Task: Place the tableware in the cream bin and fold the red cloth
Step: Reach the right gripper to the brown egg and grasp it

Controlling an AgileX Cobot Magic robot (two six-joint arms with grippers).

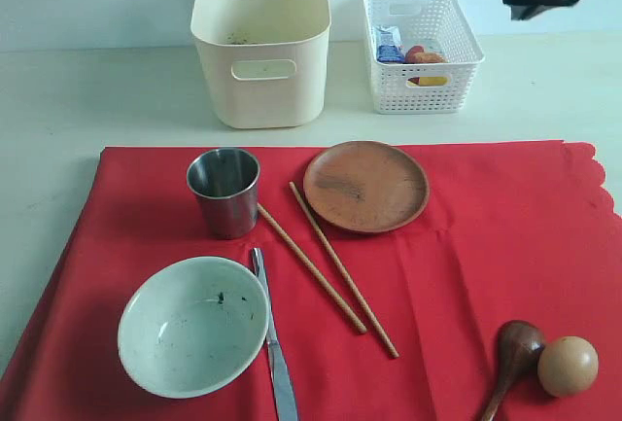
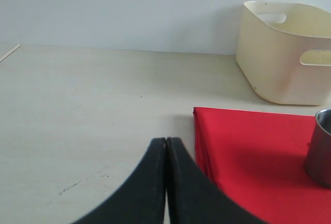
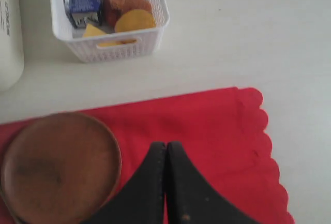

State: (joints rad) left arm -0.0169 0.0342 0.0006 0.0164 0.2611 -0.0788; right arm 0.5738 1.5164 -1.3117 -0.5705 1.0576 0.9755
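Left gripper (image 2: 166, 140), jaws pressed together and empty, hangs by a corner of the large red cloth (image 1: 486, 236), right gripper (image 3: 166, 144), likewise closed, over it beside the round brown plate (image 1: 365, 186), with steel cup (image 1: 224, 191), pale green-white bowl (image 1: 192, 326), two wooden chopsticks (image 1: 344, 270), metal knife (image 1: 275, 343) and dark wooden spoon (image 1: 518, 343) lying on it, tall cream plastic bin (image 1: 260, 42) beyond.

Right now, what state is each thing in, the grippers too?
Cloth: spread flat, folded over.
Bin: upright, no tableware visible inside.
Basket: upright, holding food.
Cup: upright on cloth.
Plate: flat on cloth, bare.
Bowl: upright, empty but for specks.
Chopsticks: lying loose on cloth.
Knife: lying beside bowl.
Spoon: lying beside egg.
Left gripper: shut, empty.
Right gripper: shut, empty.
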